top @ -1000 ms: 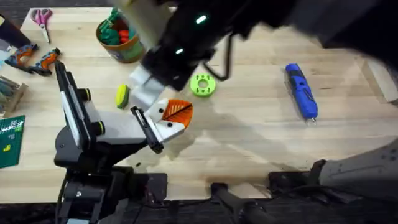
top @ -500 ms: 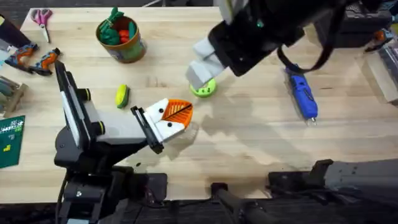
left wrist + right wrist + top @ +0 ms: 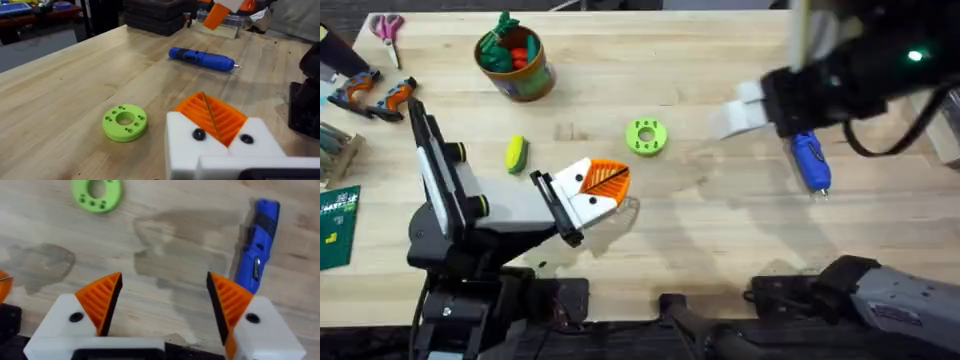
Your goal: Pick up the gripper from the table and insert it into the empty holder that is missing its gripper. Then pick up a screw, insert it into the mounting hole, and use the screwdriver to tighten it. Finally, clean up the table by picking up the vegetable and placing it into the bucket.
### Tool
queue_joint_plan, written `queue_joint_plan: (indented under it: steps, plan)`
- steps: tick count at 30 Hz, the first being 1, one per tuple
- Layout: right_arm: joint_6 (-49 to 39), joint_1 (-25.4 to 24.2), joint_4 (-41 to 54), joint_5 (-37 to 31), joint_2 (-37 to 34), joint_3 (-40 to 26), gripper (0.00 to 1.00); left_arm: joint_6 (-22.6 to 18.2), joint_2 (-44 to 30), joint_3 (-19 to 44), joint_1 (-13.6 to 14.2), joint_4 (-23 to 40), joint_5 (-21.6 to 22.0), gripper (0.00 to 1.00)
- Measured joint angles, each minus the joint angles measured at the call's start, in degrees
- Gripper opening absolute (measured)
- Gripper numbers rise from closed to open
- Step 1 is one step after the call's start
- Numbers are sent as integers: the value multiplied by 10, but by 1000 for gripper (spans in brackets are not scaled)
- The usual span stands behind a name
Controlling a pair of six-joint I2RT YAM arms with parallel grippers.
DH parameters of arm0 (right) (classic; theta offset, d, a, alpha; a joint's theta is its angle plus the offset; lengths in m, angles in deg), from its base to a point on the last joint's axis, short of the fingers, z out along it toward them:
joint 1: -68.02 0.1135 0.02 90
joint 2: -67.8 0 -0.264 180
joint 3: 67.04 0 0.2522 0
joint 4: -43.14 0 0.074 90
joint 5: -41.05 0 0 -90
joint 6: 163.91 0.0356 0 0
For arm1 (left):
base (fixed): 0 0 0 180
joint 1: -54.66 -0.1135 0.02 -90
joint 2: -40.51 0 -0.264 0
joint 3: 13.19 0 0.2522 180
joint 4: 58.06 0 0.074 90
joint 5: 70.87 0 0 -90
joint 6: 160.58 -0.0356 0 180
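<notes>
**Right claw spread above the screwdriver**

Our right claw (image 3: 165, 305) hangs over the bench (image 3: 720, 230) with its two orange ribbed pads (image 3: 102, 300) set wide apart and nothing between them. In its wrist view the blue screwdriver (image 3: 256, 245) lies flat on the wood just beyond one pad; from overhead we see it (image 3: 808, 158) partly under that arm, on the right side of the bench. Our left claw (image 3: 595, 190) rests low near the middle, one orange pad (image 3: 212, 115) seated on its white holder (image 3: 220, 150); its fingers are closed. The green ring (image 3: 646, 137) lies just beyond it. The yellow-and-green vegetable (image 3: 516, 153) sits on the wood left of that claw, well apart from the bucket (image 3: 520, 70) at the far left, which holds red and green toys.
</notes>
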Motion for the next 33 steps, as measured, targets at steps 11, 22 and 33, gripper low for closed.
queue_joint_plan:
  steps: [11,22,33]
  plan:
    - [-105,-203,-40,87,48,147,993,0,0,0,0,0,0,4]
    - [-280,-359,-123,98,10,183,994,0,0,0,0,0,0,4]
    - [-400,-392,-202,86,-96,183,994,0,0,0,0,0,0,4]
